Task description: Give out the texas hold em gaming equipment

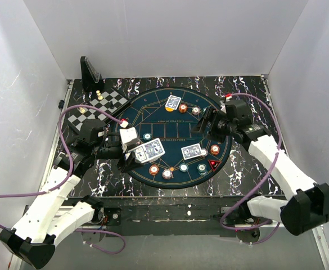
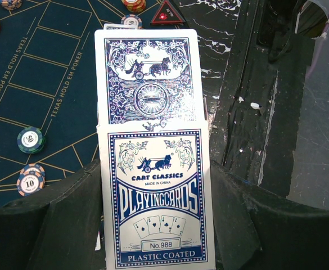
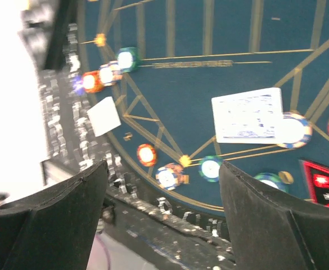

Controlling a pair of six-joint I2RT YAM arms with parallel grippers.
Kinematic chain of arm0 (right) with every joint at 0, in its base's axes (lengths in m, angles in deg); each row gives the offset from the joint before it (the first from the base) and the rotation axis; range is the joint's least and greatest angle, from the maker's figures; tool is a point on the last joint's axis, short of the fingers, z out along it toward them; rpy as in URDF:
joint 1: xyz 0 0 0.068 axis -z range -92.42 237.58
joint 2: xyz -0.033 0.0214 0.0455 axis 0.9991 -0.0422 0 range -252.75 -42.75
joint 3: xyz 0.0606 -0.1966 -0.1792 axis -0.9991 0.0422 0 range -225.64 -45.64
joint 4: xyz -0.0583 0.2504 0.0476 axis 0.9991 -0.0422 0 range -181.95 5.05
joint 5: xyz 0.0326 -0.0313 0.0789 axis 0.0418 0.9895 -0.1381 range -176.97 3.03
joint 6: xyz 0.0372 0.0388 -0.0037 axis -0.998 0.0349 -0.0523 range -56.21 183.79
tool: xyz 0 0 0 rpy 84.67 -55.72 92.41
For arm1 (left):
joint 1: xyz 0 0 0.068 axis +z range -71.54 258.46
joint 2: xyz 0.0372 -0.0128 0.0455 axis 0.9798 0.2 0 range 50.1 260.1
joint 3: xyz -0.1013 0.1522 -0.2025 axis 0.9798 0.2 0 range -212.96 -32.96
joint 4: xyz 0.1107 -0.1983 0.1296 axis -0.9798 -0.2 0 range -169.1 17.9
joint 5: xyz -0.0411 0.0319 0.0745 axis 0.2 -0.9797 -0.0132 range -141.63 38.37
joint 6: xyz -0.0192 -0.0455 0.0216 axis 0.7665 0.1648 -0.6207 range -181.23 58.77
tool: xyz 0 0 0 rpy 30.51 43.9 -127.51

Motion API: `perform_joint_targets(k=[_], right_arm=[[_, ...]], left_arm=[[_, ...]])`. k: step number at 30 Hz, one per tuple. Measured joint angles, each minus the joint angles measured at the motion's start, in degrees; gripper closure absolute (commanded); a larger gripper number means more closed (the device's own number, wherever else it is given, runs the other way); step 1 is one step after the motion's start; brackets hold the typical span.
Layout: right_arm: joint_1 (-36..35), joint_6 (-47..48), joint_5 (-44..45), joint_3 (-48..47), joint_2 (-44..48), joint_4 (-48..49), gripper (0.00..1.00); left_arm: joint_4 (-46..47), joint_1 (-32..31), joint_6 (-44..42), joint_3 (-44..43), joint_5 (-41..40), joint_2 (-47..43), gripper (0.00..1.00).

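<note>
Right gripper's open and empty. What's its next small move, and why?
Probably swing the right gripper toward the card box held in the left gripper: one card sticks out of its top, ready to be pulled.

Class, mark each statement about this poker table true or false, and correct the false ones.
1. The left jaws hold a playing-card box. True.
2. The right jaws grip a poker chip. False: they stand open, holding nothing.
3. The chessboard lies at the table's far left. True.
4. The round mat is green. False: it is dark blue.
5. The red triangular marker sits on the chessboard. False: it lies on the mat, at its near right.
</note>
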Motion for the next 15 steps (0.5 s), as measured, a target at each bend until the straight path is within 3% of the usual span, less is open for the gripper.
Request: perform_joint_targets(k=[6,15], right_arm=[[-4.2,-4.1,-9.0,-4.7,3.6,2.4,0.12],[-16.8,-7.6,-16.1,-10.5,-0.2,8.5,0.10]], left_arm=[[0.0,0.0,0.1,0.0,0.1,0.0,1.00],[0.1,0.0,0.5,0.0,0.1,0.1,1.00]])
